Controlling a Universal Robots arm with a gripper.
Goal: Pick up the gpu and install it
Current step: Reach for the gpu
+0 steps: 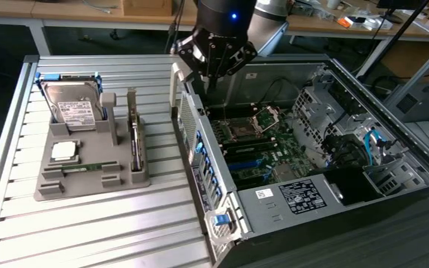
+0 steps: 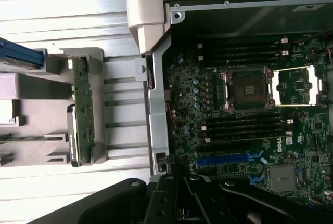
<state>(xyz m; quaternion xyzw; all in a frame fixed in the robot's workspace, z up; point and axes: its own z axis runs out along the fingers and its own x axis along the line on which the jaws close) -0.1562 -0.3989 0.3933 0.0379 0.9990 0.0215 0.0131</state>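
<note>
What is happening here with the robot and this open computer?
The robot arm's end effector hangs shut and empty above the open computer case. The gpu stands on its edge in the grey holder on the table, untouched; it has not yet been picked up.

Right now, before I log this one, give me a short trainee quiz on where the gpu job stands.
1. True or false: the gripper is holding the gpu.
2. Where is the gpu? A) seated on the motherboard; B) standing on edge in the grey holder; C) lying flat on the slatted table.
3. Fill in: the gripper hangs shut above the rear edge of the open computer ____.

Key
1: false, the gripper is shut and holds nothing.
2: B.
3: case.
</note>
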